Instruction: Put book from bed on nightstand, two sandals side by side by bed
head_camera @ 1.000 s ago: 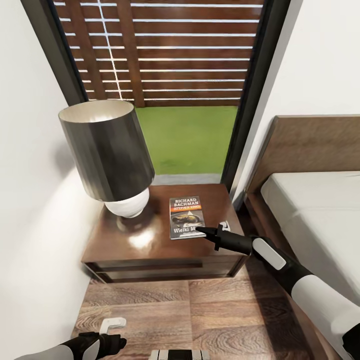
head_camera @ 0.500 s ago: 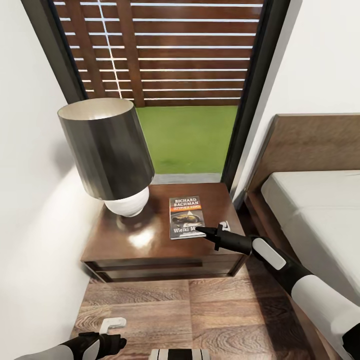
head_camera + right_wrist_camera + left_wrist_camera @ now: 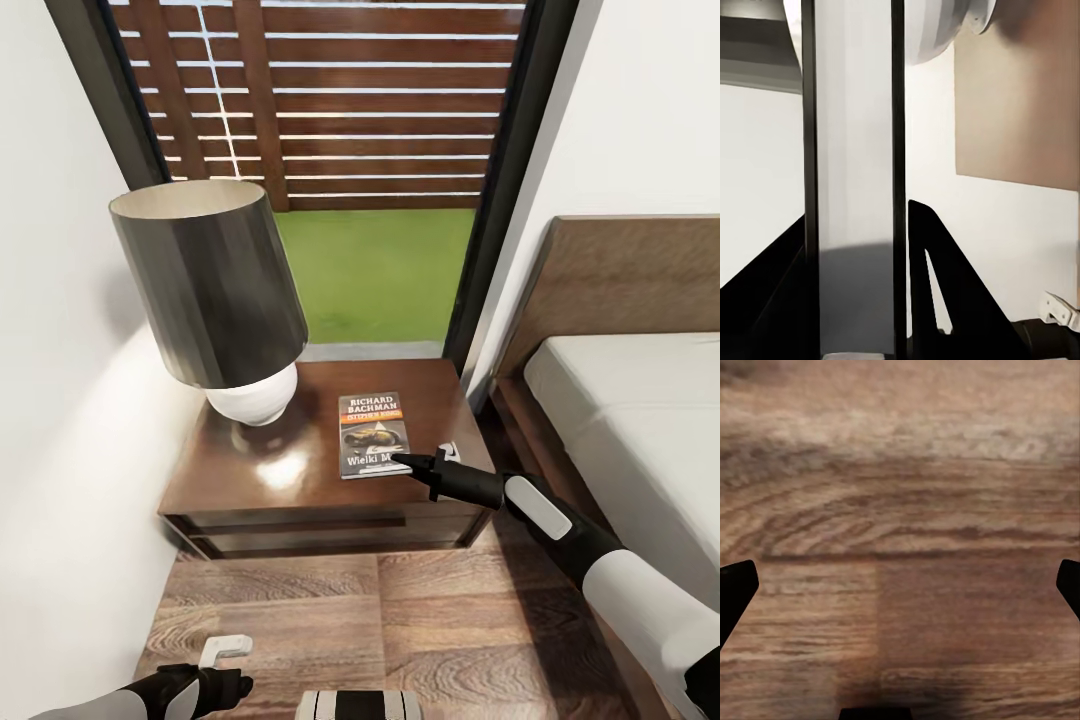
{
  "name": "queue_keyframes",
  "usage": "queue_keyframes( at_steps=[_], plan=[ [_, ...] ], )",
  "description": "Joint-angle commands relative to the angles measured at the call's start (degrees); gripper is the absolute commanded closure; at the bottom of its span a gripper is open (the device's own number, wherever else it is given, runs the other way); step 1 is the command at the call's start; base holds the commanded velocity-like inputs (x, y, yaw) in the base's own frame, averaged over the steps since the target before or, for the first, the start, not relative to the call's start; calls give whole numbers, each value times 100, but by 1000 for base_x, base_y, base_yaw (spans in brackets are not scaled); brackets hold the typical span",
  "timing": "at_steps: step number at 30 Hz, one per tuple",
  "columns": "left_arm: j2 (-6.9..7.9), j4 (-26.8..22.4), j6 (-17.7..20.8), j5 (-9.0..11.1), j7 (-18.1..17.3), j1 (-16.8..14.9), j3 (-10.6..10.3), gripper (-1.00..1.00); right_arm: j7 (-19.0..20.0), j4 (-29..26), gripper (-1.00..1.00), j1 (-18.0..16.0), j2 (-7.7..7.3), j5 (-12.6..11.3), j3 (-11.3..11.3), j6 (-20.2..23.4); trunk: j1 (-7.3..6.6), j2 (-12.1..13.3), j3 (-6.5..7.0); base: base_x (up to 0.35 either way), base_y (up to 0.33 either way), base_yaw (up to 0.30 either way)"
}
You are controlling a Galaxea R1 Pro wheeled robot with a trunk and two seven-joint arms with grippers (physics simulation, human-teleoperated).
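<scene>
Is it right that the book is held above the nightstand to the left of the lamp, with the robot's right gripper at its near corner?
Not quite: in the head view the book is held above the nightstand to the right of the lamp, not the left. The right gripper is indeed at its near corner.

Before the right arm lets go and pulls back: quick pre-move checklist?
1. Book flat on the nightstand top: no, still held up in the right gripper.
2. Book fully inside the top's edges: ok.
3. Book apart from the lamp: ok.
4. Right gripper released from the book: no; its tips hold the book's near corner.
5. Left gripper open, over bare floor: ok.
6. Sandals located for the next step: cannot tell.
</scene>
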Motion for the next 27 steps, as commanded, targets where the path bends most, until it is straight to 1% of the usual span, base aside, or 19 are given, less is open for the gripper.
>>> queue_keyframes(
  at_steps=[1, 13, 22, 27],
  plan=[
    [1, 8, 12, 63, -24, -6, -48, -100, 17, 4, 100, -7, -6, -22, 24, 7, -1, -2, -4, 0, 0, 0],
    [1, 9, 9, 66, -24, -6, -48, -100, 17, 4, 100, -7, -6, -22, 24, 9, -1, -2, -4, 2, 0, 0],
    [1, 8, 14, 65, -24, -6, -48, -100, 17, 4, 100, -7, -7, -22, 24, 11, -1, -2, -4, 209, 0, 0],
    [1, 10, 15, 65, -24, -6, -48, -100, 17, 4, 100, -7, -6, -22, 24, 13, -1, -2, -4, 101, 0, 0]
  ],
)
